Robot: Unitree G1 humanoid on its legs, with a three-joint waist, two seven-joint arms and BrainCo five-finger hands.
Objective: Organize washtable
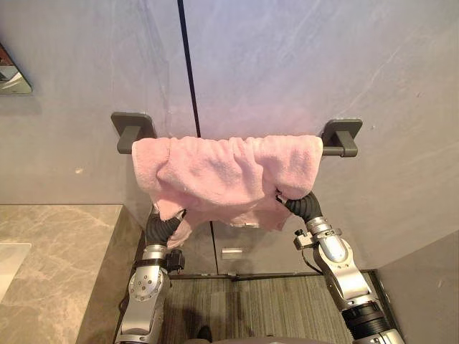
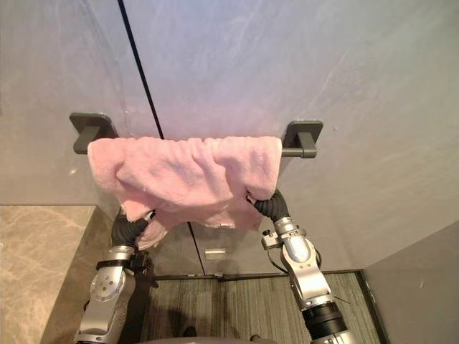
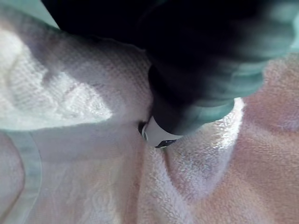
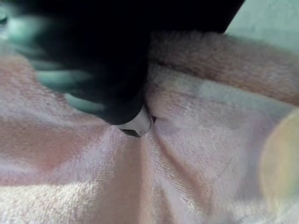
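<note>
A pink towel [image 1: 226, 175] hangs bunched over a dark grey towel bar [image 1: 338, 150] fixed to the grey wall, covering nearly its whole length between the two brackets. My left hand [image 1: 163, 228] reaches up under the towel's lower left edge, with its dark ribbed cover showing below the cloth. My right hand [image 1: 305, 206] goes up under the lower right corner in the same way. In the wrist views each dark cover [image 3: 196, 70] [image 4: 103, 70] is pressed into pink terry cloth [image 3: 93, 177]. The metal fingertips of both hands show, pinching the towel.
A brown stone countertop [image 1: 57, 258] with the edge of a white basin [image 1: 8, 264] lies at lower left. A mirror corner [image 1: 11, 75] shows at upper left. A grey wall [image 1: 423, 287] closes in at lower right, with striped flooring [image 1: 251, 304] below the bar.
</note>
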